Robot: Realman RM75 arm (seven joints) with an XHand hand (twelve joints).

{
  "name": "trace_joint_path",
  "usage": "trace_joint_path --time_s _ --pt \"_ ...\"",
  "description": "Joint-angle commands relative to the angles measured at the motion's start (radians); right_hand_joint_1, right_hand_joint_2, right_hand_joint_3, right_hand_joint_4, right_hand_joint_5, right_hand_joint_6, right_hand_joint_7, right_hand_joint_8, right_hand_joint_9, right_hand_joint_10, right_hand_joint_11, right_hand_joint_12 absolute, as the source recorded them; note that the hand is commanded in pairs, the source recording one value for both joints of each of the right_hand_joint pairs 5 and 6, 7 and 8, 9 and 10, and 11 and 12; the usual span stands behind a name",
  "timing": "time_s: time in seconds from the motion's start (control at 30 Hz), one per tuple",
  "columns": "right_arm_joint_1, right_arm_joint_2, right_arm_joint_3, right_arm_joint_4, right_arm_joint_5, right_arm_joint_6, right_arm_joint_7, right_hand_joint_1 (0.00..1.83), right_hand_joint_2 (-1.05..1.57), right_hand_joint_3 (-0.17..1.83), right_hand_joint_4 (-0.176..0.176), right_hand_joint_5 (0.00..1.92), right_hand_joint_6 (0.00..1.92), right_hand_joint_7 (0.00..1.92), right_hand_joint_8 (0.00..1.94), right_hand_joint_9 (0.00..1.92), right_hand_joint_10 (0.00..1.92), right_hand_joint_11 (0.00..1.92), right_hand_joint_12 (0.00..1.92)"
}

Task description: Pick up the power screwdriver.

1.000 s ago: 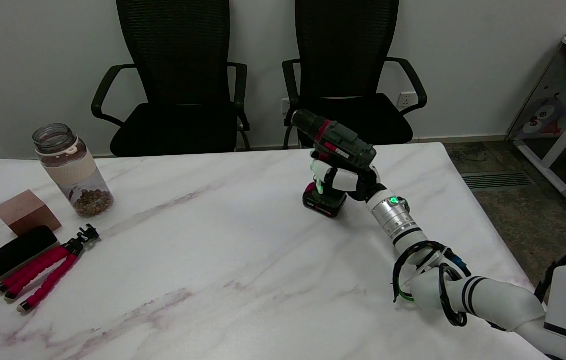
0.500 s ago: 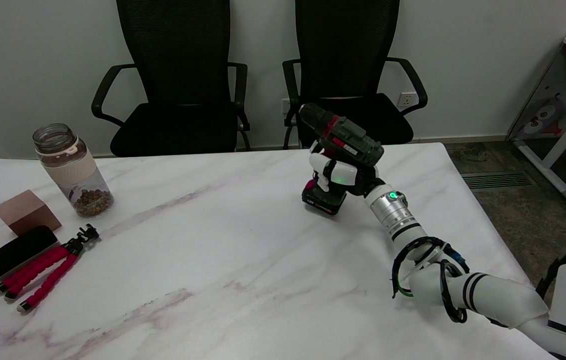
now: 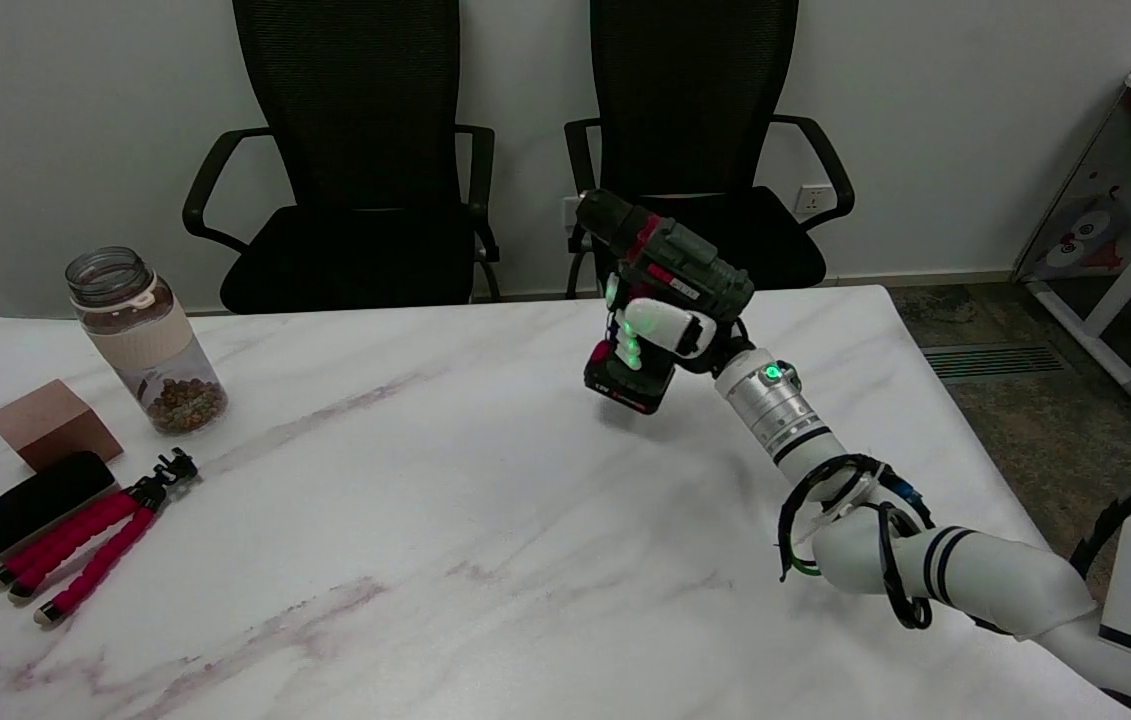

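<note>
The power screwdriver (image 3: 670, 262) is dark green and black with red trim and a black battery block at its foot. My right hand (image 3: 663, 330) grips it around the handle, fingers wrapped under the body. The tool hangs above the marble table (image 3: 405, 520), tilted, with its chuck pointing up and to the left. Its battery end is off the table surface. The handle itself is mostly hidden by my fingers.
At the table's left stand a glass jar (image 3: 140, 340) with brown pellets, a copper-coloured block (image 3: 52, 423), a thick black eraser or case and a small tripod with red legs (image 3: 90, 550). Two black office chairs (image 3: 365, 150) stand behind the far edge.
My right hand has raised the screwdriver off the table and carried it a little to the left. One second ago its battery foot rested on the marble.
</note>
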Motion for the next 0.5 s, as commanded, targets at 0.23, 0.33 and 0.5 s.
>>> trace_joint_path --time_s 0.23,0.33,0.5 --pt "0.080 0.004 0.012 -0.085 -0.066 -0.132 -0.107 0.91 0.01 0.69 0.176 1.92 1.92 1.92 1.92 1.92 1.92 1.92 1.92" --pt "0.076 0.006 0.037 -0.122 -0.044 -0.127 -0.119 0.95 0.26 0.83 0.176 1.92 1.92 1.92 1.92 1.92 1.92 1.92 1.92" --pt "0.059 0.022 0.081 -0.213 -0.040 -0.147 -0.183 0.97 0.43 0.84 0.176 1.92 1.92 1.92 1.92 1.92 1.92 1.92 1.92"
